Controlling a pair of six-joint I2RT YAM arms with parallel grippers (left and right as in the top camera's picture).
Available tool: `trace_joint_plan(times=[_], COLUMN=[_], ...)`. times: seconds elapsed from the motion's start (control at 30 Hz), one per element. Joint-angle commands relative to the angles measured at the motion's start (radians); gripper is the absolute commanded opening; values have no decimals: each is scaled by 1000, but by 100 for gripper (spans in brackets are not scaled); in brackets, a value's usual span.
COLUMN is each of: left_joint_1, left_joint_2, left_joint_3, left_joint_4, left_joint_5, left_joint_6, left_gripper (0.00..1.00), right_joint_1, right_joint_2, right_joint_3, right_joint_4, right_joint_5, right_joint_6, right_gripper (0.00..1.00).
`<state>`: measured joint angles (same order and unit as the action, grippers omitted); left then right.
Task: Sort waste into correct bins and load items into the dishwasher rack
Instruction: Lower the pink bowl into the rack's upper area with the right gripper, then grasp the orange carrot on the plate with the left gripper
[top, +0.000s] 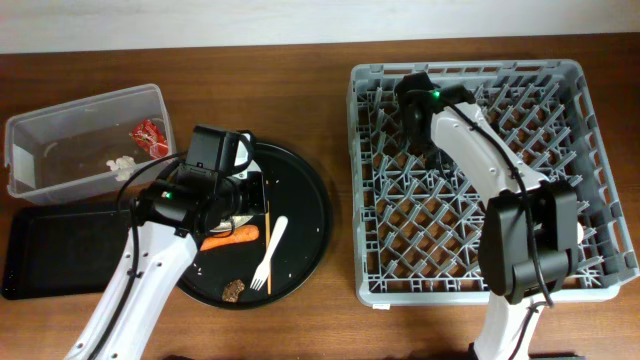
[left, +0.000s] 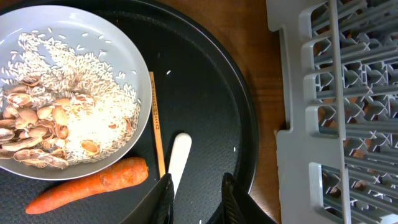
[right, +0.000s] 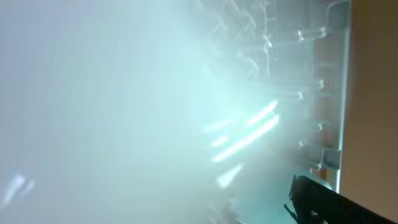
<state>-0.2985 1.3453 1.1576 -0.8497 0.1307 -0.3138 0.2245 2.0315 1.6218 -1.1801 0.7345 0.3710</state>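
Note:
My left gripper (left: 196, 199) hovers part open over the round black tray (left: 205, 93), with the white fork's handle below, between its fingers. The white fork (left: 179, 155) runs up from beside its left finger. An orange carrot (left: 93, 183) lies left of it, below the grey-white plate (left: 118, 37) of rice and shells. A brown lump (top: 234, 289) sits at the tray's front. My right gripper (top: 415, 105) is over the back left of the dishwasher rack (top: 600, 150). A pale blue blur, glare over the rack, fills its view. One finger (right: 317, 199) stands far out to the right.
The clear tub (top: 60, 140) at the far left holds a red wrapper (top: 150, 135) and a white tissue (top: 122, 165). A shallow black tray (top: 60, 250) lies in front of it. A thin wooden stick (left: 155, 124) rests beside the plate.

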Motion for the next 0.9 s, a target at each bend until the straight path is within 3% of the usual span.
trace_joint_plan(times=[0.0,0.27,0.37,0.5,0.53,0.63,0.87], left_joint_1=[7,7,7,7,7,7,3], left_joint_2=[-9,-9,-9,-9,-9,-9,38], left_joint_3=[9,9,9,9,9,9,-10], left_joint_4=[-5,-5,-5,-5,-6,-27,-76], left_joint_5=[11,10,10,10,10,-9,-8], left_joint_6=[9,9,9,9,9,9,9], left_gripper=[26,26,26,27,33,35,35], right_joint_1=[0,-64,-120,-196,-214,-239,-237], right_joint_2=[-78,-247,-337,-446,-464,-479,-476], right_joint_3=[-6,11,11,11,11,11,-14], right_joint_4=[-13,-13,-21,-54,-75,-188,-341], right_joint_5=[-26,-130,-296,-600,-679,-832,-828], right_joint_6=[40,38,28,-98,-137,-244,-313], right_gripper=[99,99,99,99,99,99,99])
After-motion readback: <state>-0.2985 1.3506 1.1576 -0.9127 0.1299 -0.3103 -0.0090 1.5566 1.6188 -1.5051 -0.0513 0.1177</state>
